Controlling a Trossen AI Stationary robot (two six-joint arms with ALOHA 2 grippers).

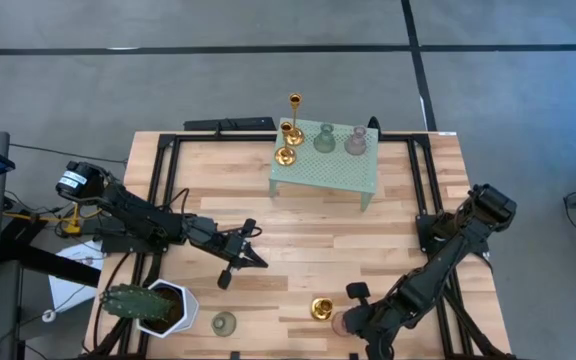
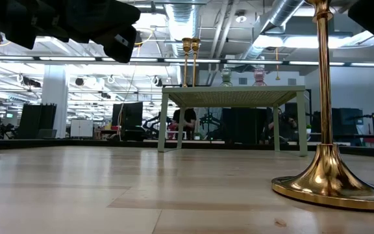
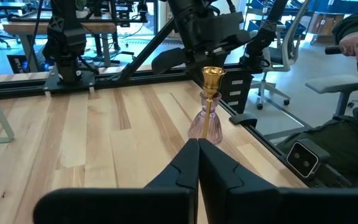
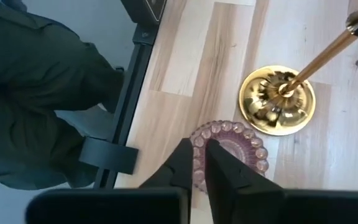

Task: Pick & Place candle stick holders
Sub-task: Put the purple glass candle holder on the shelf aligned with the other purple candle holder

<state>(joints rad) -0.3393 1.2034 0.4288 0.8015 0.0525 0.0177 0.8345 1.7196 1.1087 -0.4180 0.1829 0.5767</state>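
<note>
Leftward, the left gripper (image 1: 251, 258) hovers pressed together over mid-table, empty. Near the front edge sit a green holder (image 1: 224, 323), a gold holder (image 1: 321, 308) and a pink holder (image 4: 227, 149) — the right gripper (image 4: 196, 163) hovers shut above its beaded rim. Glassy, likely slick and brittle. On the stand (image 1: 325, 171): two gold, one green, one pink — seven in all.

Your left arm reaches in from the left edge, stretched low over the middle of the surface, its tool (image 1: 251, 255) closed with fingers pressed together. Your right arm bends down toward the near edge, its tool (image 1: 349, 322) pinched shut, pointing downward.
</note>
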